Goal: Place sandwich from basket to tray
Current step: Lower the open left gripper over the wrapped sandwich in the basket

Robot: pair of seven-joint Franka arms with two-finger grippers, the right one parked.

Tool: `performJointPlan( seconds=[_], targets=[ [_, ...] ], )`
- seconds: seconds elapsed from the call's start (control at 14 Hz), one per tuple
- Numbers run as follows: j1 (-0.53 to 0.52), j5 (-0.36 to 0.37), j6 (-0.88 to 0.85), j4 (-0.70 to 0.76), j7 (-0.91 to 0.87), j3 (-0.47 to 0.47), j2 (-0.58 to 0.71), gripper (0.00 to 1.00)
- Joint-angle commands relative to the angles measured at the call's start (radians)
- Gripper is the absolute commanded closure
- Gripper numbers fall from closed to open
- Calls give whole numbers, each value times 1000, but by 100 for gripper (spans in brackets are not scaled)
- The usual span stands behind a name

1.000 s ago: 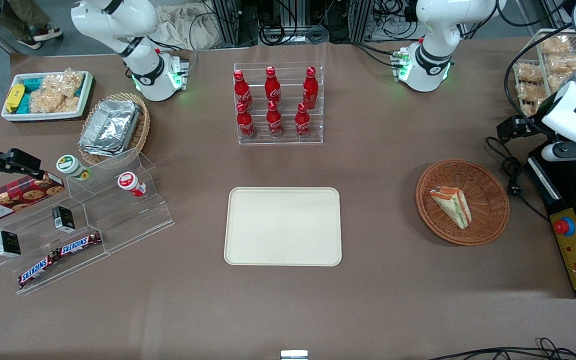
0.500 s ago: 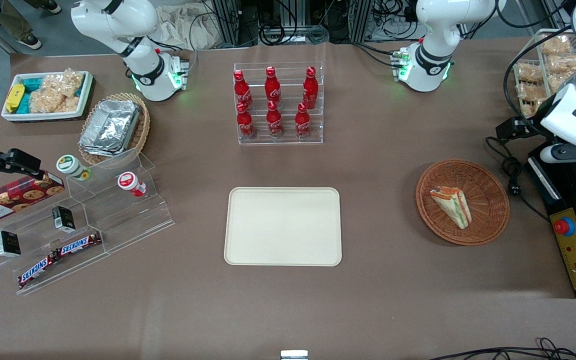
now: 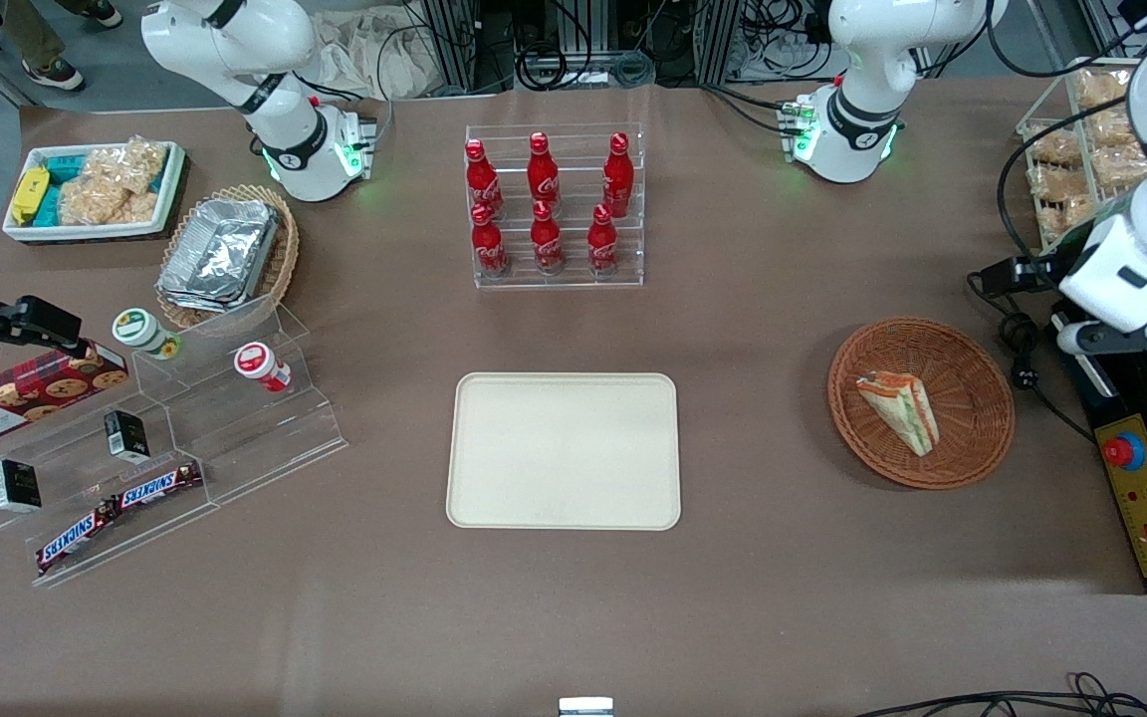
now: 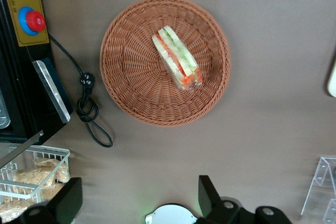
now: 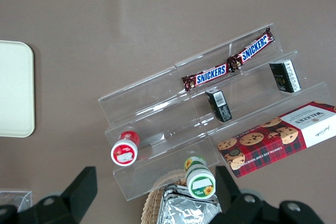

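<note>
The wrapped triangular sandwich (image 3: 900,408) (image 4: 177,57) lies on its side in the round reddish-brown basket (image 3: 982,438) (image 4: 131,77), toward the working arm's end of the table. The cream tray (image 3: 564,450) sits bare at the table's middle; only its edge (image 4: 332,80) shows in the left wrist view. My left gripper (image 4: 139,203) hangs high above the table beside the basket, on the side of the control box, a little farther from the front camera than the sandwich. Its fingers (image 4: 207,195) stand wide apart with nothing between them.
A black control box with a red button (image 3: 1123,451) and a coiled cable (image 3: 1022,368) lie beside the basket. A wire rack of bagged snacks (image 3: 1071,149) stands farther back. A rack of red bottles (image 3: 554,204) stands farther back than the tray. An acrylic snack stand (image 3: 185,438) is toward the parked arm's end.
The left arm's hand has shifted toward the basket and nearer the front camera. The sandwich, basket and tray have not moved.
</note>
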State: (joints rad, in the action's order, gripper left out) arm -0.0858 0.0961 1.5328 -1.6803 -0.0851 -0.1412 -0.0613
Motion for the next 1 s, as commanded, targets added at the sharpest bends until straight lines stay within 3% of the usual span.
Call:
performJointPlan(
  seconds=[0.0,0.29,0.57,0.93],
  targets=[
    [-12,17,10,-2,-2,-5,-52,1],
    [-38,19,143,-85,-63,-5,-103,1],
    [-40,24,407,-245,-246,-5,-138,1],
    [-31,24,633,-275,-553,-8,-264,1]
  ],
)
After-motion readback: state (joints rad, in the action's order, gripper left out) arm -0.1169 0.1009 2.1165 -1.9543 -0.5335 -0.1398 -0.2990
